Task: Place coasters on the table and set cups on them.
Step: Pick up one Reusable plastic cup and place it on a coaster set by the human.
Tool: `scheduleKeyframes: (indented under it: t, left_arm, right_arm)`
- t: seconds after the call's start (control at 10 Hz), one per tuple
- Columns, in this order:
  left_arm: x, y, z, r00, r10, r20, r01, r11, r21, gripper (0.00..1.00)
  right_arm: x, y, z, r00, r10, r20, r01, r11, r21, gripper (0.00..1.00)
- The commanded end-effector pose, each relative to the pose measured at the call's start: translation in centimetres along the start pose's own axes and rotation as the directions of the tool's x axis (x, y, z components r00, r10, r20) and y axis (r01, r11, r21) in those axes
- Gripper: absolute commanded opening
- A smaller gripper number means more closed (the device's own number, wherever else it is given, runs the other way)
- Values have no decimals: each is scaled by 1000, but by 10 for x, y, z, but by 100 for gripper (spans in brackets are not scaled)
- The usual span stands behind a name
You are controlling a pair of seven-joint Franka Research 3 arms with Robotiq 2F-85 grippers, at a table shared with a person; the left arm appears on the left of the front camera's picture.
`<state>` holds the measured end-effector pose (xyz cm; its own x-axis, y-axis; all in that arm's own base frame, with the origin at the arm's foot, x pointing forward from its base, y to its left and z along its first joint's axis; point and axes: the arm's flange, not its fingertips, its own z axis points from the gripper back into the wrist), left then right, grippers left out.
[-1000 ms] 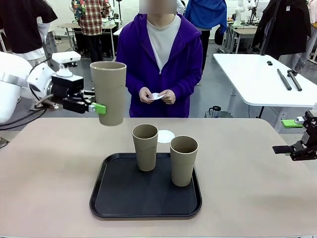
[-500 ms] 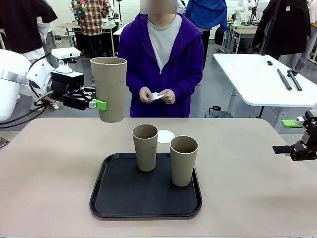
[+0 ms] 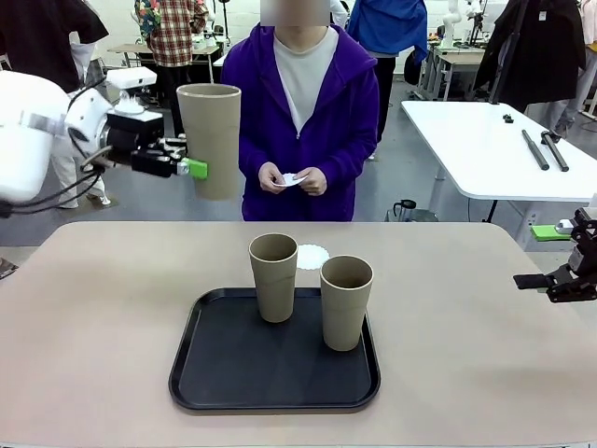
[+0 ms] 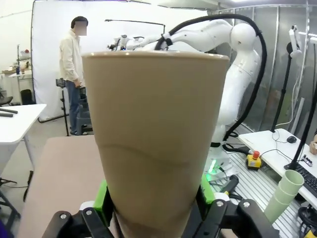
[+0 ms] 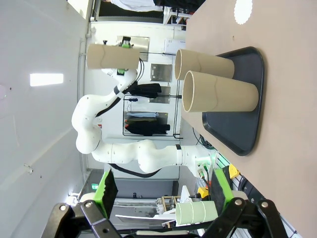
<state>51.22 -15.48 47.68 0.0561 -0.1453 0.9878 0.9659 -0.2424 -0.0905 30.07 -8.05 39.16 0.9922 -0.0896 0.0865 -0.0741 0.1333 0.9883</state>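
— Over on the left of the front view, what is the left gripper (image 3: 191, 169) doing?
— It is pinching a raised cup (image 3: 210, 140) near its base, keeping it upright in the air. A rear cup (image 3: 273, 277) and a front cup (image 3: 346, 301) are standing on the black tray (image 3: 275, 403). One coaster (image 3: 313, 254) is lying on the desk (image 3: 93, 308) just behind the tray. The person's hands (image 3: 315, 182) are holding a small white paper (image 3: 297, 179).
— And the right gripper (image 3: 560, 280)?
— It is hanging near the desk's right edge.
— What is the left wrist view showing?
— Green pads (image 4: 102, 203) are pressing on both sides of the raised cup (image 4: 153, 134).
— And the right wrist view?
— The right gripper (image 5: 163, 186) is standing spread and gripping nothing, its fingers (image 5: 106, 186) well apart. Beyond them the two cups are standing on the tray (image 5: 250, 134), with the coaster (image 5: 242, 11) lying farther along the desk.
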Motion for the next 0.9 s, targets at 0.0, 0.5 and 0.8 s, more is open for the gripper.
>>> scheduleKeyframes:
  t: [0.0, 0.5, 0.8]
  left_arm:
    - [8, 48, 11, 999, 27, -28, -27, 1000, 15, 82]
    - [-59, 147, -7, 997, 69, 18, -67, 995, -80, 82]
    - [-97, 178, -48, 998, 65, 13, -63, 993, -103, 82]
  right_arm:
    - [0, 1, 0, 1000, 1, -2, -1, 1000, 10, 100]
    - [0, 1, 0, 1000, 1, -2, -1, 1000, 10, 100]
    - [0, 1, 0, 1000, 1, -2, -1, 1000, 10, 100]
